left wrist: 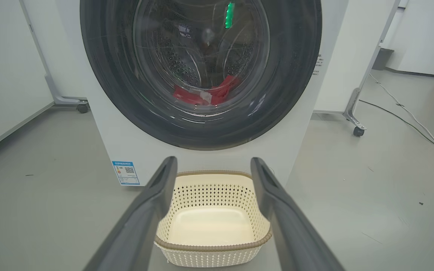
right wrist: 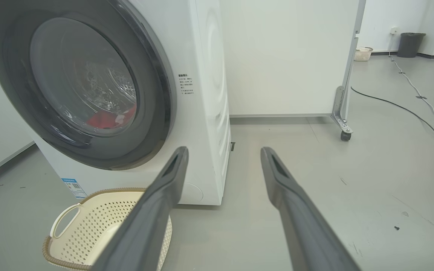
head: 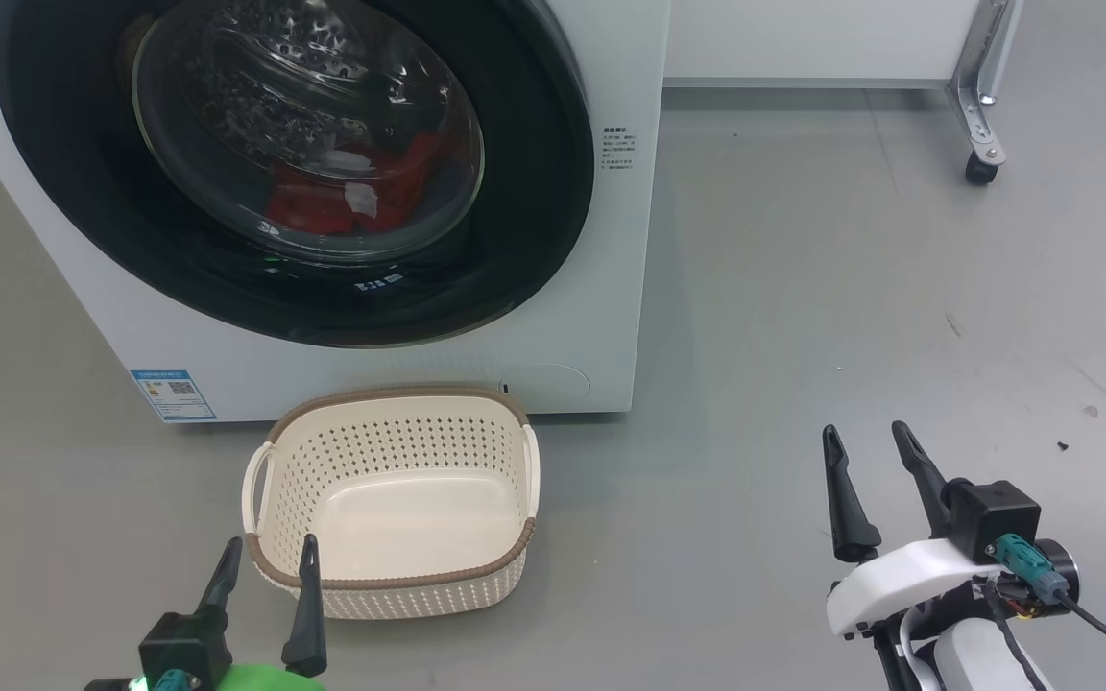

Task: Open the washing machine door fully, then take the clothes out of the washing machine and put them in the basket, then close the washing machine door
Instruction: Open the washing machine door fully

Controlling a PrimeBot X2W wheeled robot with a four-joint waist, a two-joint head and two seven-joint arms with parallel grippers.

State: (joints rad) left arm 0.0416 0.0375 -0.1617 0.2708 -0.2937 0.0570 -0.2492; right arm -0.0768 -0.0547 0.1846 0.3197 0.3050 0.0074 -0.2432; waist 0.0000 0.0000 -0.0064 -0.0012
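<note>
Head looks down, wrists low, all facing washing machine (head: 601, 317)

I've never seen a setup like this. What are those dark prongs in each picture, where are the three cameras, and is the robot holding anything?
The dark prongs are the robot's fingers: two on each arm. One picture comes from a camera on its head, looking down; there the left gripper shows at lower left and the right gripper at lower right. The other two come from cameras on its wrists, looking along the fingers. Both grippers are open and hold nothing. Ahead stands the washing machine, its round black door shut, with the red clothes visible through the glass. On the grey floor in front sits the cream basket, with nothing in it.
</note>
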